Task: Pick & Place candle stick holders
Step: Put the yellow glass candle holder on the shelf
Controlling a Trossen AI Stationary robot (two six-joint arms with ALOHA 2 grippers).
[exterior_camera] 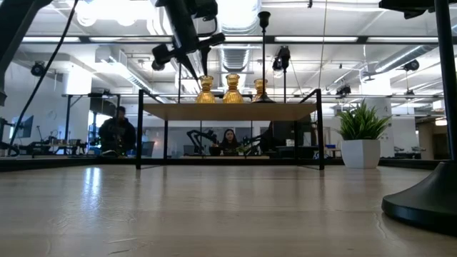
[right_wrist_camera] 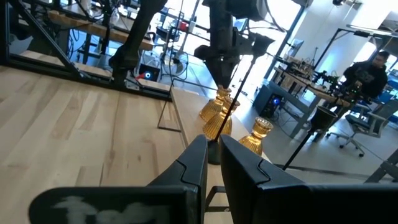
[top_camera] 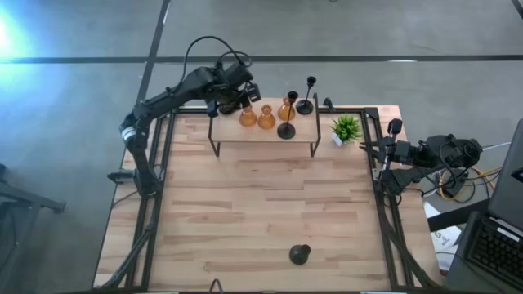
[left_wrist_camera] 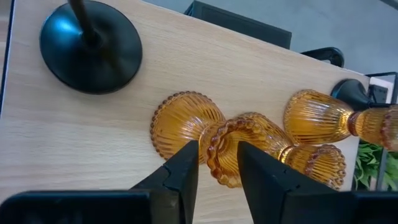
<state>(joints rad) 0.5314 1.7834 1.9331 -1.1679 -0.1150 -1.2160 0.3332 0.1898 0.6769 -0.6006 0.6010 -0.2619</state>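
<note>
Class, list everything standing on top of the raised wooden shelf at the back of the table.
On the shelf stand three amber holders and black holders. The left end effector hangs over the amber ones and hides the shelf's corner beneath it in the high view, but the left wrist view shows a black holder there.

I see even, bright overhead light on the table (top_camera: pixel 270 212), with glare flaring at the high view's left edge. Ceiling lights (exterior_camera: pixel 114 8) blow out white in my low view, and the dark base (exterior_camera: pixel 425 200) at its right looks soft.
</note>
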